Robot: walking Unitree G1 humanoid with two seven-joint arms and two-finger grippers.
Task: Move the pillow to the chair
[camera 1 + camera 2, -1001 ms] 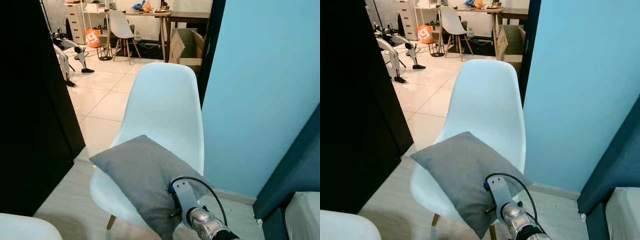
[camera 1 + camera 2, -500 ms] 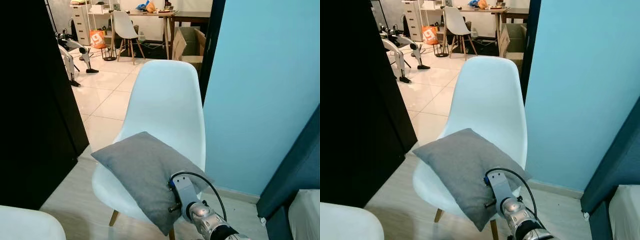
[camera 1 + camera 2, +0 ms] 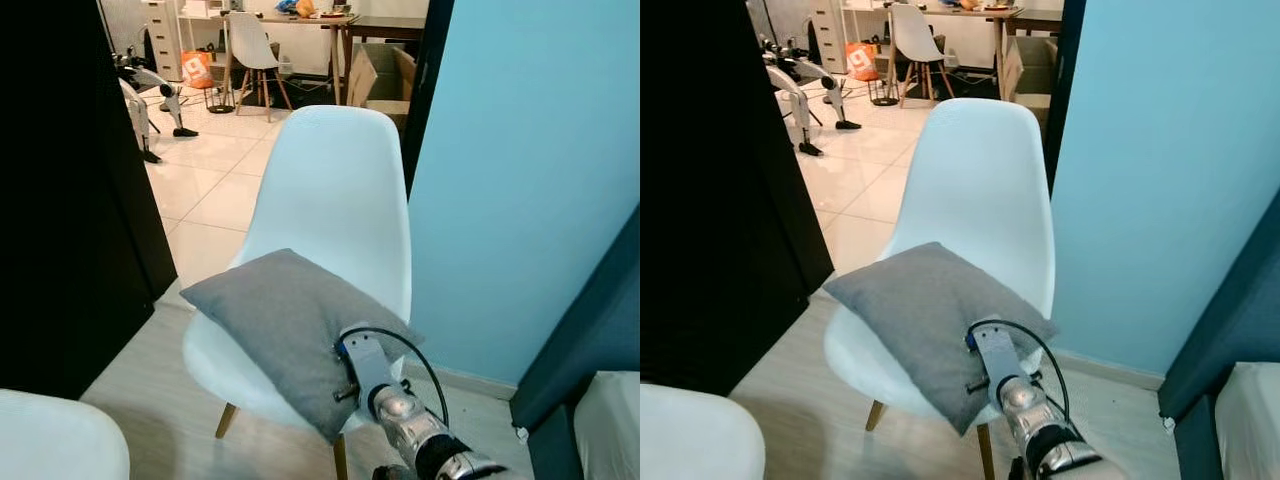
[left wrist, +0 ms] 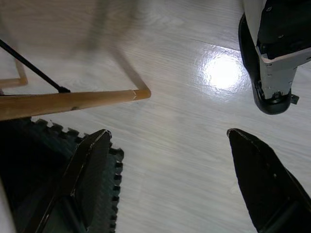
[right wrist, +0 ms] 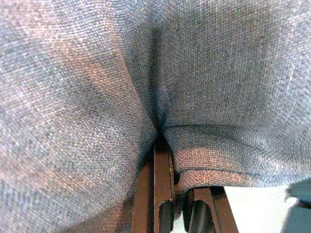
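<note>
Two arms: the right one is on the job, the left one hangs idle over the floor.
Pillow: the grey pillow (image 3: 285,335) lies on the seat of the white chair (image 3: 335,210), turned cornerwise, one corner sticking out past the seat's left edge, another hanging over the front edge.
Right gripper: the right gripper (image 5: 163,145) is down at the pillow's near corner, on the seat's front right side, with a black cable looping over its wrist.
Right fingers: pinched together on a fold of the grey cloth, the weave bunched into a crease right at the tips.
Left gripper: the left gripper (image 4: 170,179) points at the pale wood floor (image 4: 180,111).
Left fingers: the two black fingers (image 4: 92,165) are spread wide apart, nothing between them.
Near the left gripper: a wooden chair leg (image 4: 73,102), the toothed edge of a dark mat (image 4: 114,194), and the robot's own foot (image 4: 272,58).
Surroundings: a blue wall (image 3: 520,170) stands just right of the chair, a black panel (image 3: 60,200) to its left.
Background: a second white chair (image 3: 248,45) sits by a table (image 3: 300,20) across the tiled room.
</note>
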